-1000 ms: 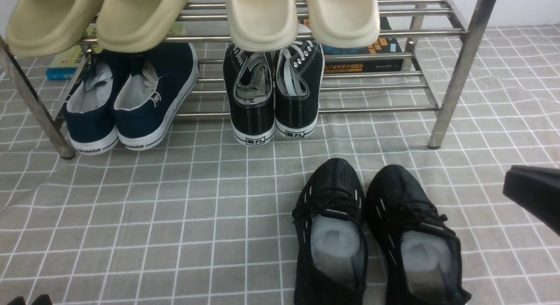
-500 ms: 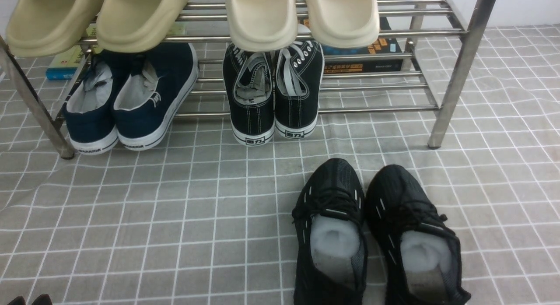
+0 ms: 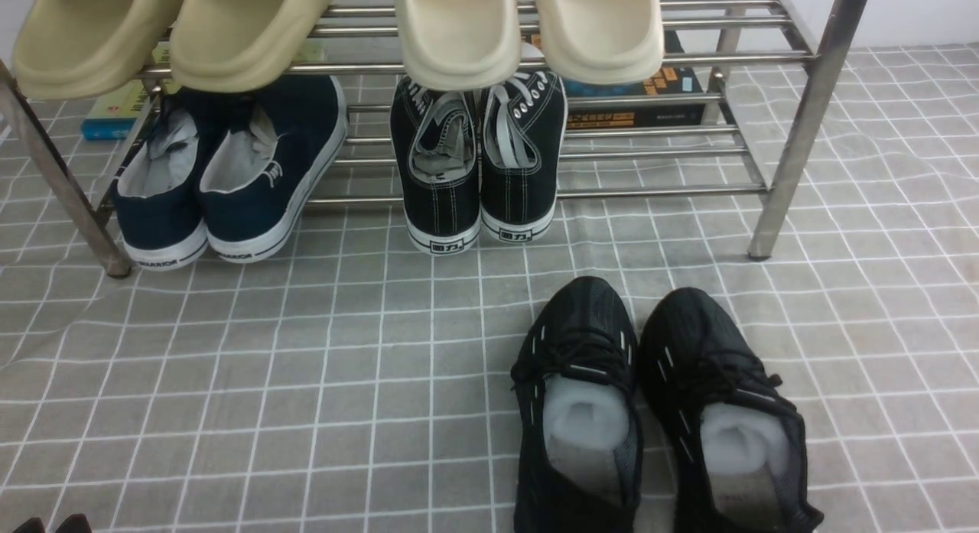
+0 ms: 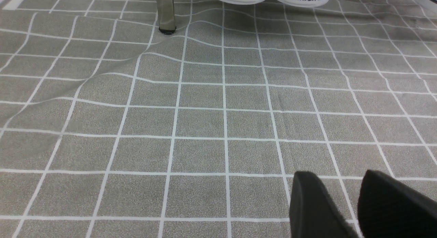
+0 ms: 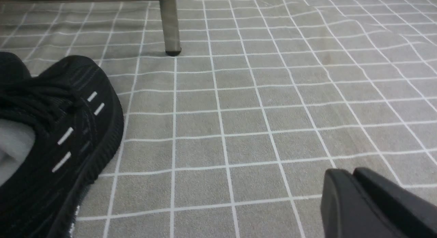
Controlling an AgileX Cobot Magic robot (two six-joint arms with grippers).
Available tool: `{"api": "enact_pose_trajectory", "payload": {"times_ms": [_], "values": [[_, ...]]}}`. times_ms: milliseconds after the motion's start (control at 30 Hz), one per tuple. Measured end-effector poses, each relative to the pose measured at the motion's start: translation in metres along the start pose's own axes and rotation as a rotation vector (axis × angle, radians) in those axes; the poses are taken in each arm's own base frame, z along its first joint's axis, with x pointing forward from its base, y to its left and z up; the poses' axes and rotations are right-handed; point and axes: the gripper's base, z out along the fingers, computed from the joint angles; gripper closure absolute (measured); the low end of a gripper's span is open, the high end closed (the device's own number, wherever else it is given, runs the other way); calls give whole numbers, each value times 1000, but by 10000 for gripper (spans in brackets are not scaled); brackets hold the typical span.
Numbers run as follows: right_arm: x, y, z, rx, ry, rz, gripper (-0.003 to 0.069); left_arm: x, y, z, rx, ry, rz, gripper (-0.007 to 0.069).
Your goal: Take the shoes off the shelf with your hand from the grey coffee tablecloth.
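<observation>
Your pair of all-black knit mesh sneakers [image 3: 658, 411] with black laces, white dashes by the eyelets and white paper stuffing stands side by side on the grey coffee tablecloth [image 3: 306, 380], a grey-taupe cloth gridded with thin white lines, in front of the shelf and clear of it. Judge them light and soft: the mesh upper will give under pressure, the paper props it up, and the ribbed sole edge is the stiffer part. Take hold at the heel collar or across the sole and upper, not by the laces.

The shelf [image 3: 795, 135], a two-tier rack of shiny silver tubes, carries a black canvas white-soled pair [image 3: 478, 166], a navy pair [image 3: 229, 181] and beige slippers [image 3: 336, 28].

Your left hand [image 4: 355, 204] hovers over bare cloth, its black fingers narrowly parted. Your right hand [image 5: 355, 183] sits near one sneaker, fingers together, holding nothing.
</observation>
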Motion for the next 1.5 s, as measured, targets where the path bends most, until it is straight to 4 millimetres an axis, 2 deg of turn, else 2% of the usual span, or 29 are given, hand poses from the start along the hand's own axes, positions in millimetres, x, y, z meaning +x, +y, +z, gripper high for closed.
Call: {"api": "enact_pose_trajectory", "payload": {"times_ms": [467,1500], "values": [[1,3,-1,-54,21,-32,589,0,0,0,0,0,0,384],[1,3,-1,-53,21,-35,549,0,0,0,0,0,0,384]]}}
